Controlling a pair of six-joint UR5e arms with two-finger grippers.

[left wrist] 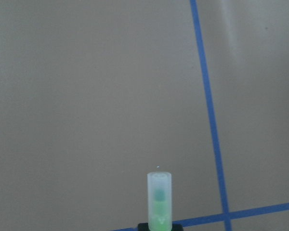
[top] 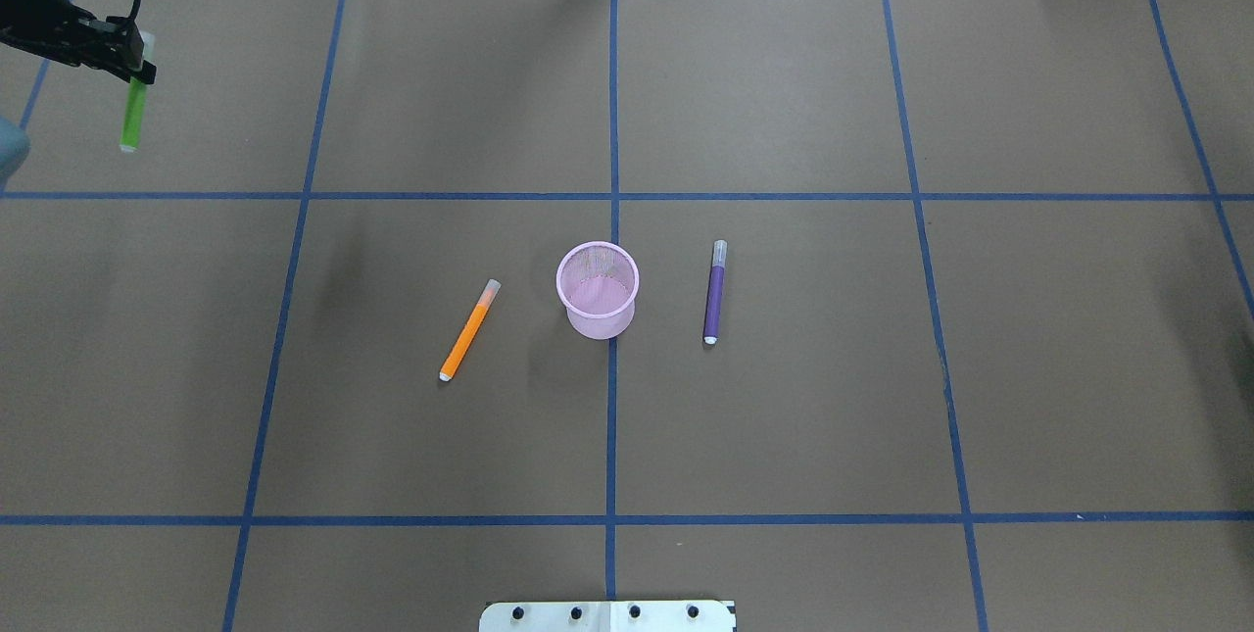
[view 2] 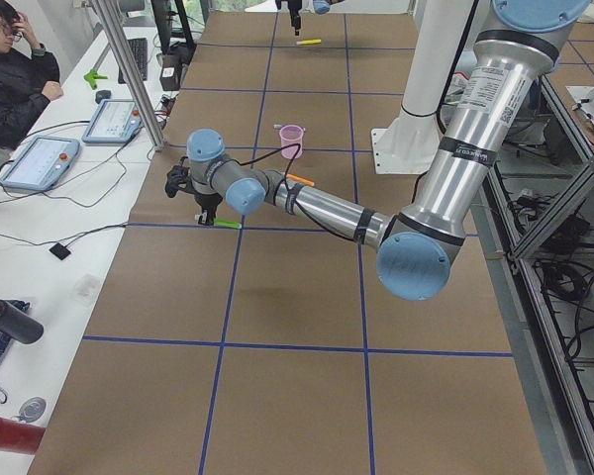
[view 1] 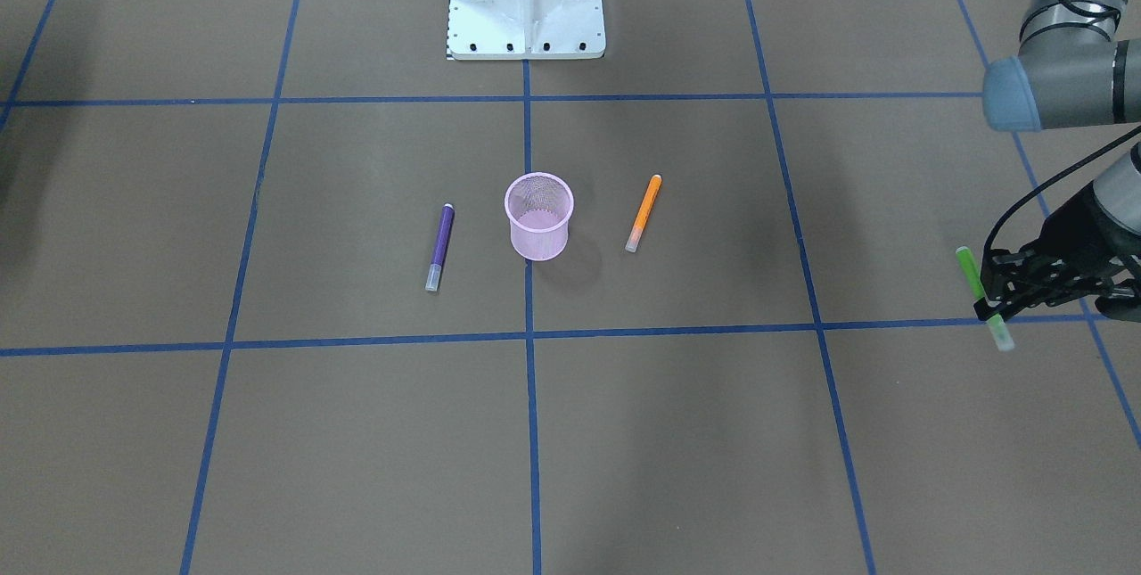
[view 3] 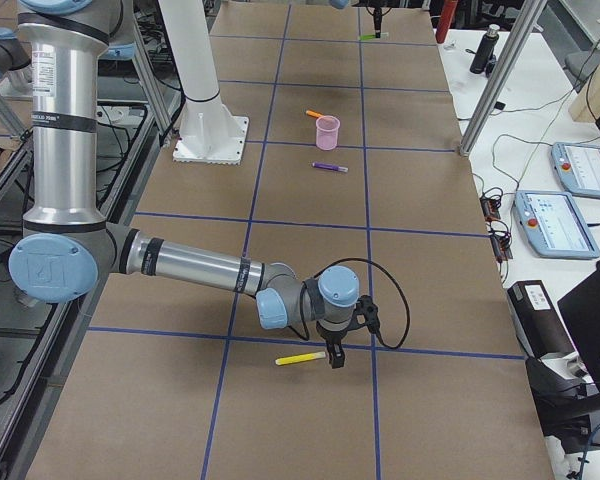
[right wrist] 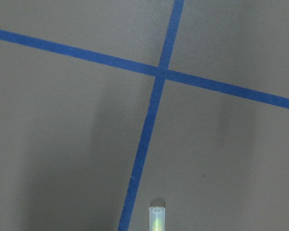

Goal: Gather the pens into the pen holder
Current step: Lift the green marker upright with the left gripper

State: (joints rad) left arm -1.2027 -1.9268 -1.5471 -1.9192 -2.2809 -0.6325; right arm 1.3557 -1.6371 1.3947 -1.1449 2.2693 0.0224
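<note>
The left end effector (view 1: 989, 315) is clamping the green pen (view 1: 969, 272) out at the counter's edge, pen looking nearly level, with the pen holder (view 1: 539, 236) standing well apart toward the centre, mouth up. The right end effector (view 3: 332, 355) is hovering at the yellow pen (view 3: 300, 357); it is open, not gripping.

Holder (top: 600, 318) between purple pen (top: 714, 295), orange pen (top: 468, 331)

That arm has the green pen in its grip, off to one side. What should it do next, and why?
Probably carry the green pen across to above the pen holder. The left gripper is shut on it far out to one side, while the holder stands upright, well away, with no pen inside.
</note>
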